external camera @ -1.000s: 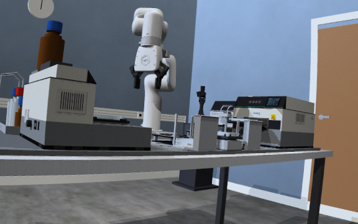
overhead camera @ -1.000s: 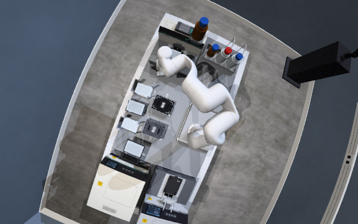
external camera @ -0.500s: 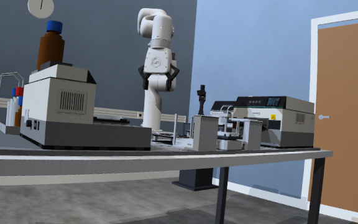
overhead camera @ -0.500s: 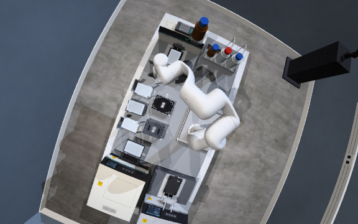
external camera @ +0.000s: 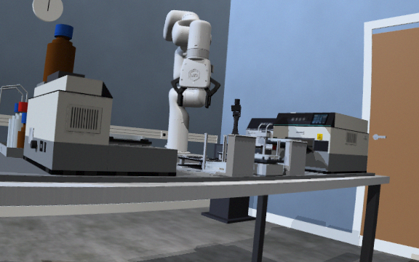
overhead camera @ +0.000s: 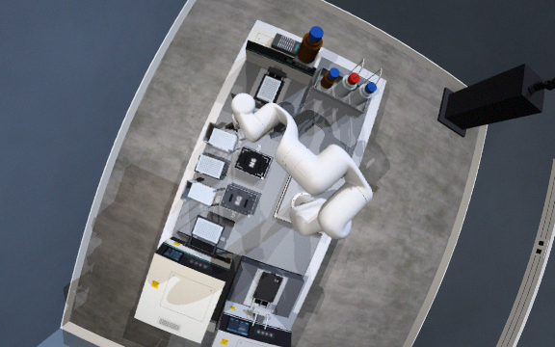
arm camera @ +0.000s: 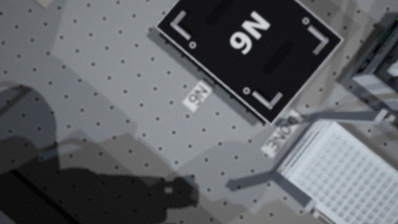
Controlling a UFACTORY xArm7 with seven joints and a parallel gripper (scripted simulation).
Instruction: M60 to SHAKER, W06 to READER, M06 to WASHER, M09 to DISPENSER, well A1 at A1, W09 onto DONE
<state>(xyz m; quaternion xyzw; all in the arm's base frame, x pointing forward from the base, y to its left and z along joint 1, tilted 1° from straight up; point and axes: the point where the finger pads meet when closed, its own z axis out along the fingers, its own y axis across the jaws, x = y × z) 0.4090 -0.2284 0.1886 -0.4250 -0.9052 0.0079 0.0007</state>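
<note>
The gripper [external camera: 195, 103] hangs high over the worktop [external camera: 180, 183] with its fingers [external camera: 179, 98] spread wide and holding nothing, near a white plate [arm camera: 345, 175] sitting in a rack [arm camera: 345, 116].

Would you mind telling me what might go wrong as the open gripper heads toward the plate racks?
1. The empty gripper hangs open above the deck; its spread fingers may clip the thin grey rack posts on descent.
2. The white well plate sits low between those walls, so a skewed approach might tilt it.
3. The black N6 nest lies close beside; the arm's swing could graze it.
</note>
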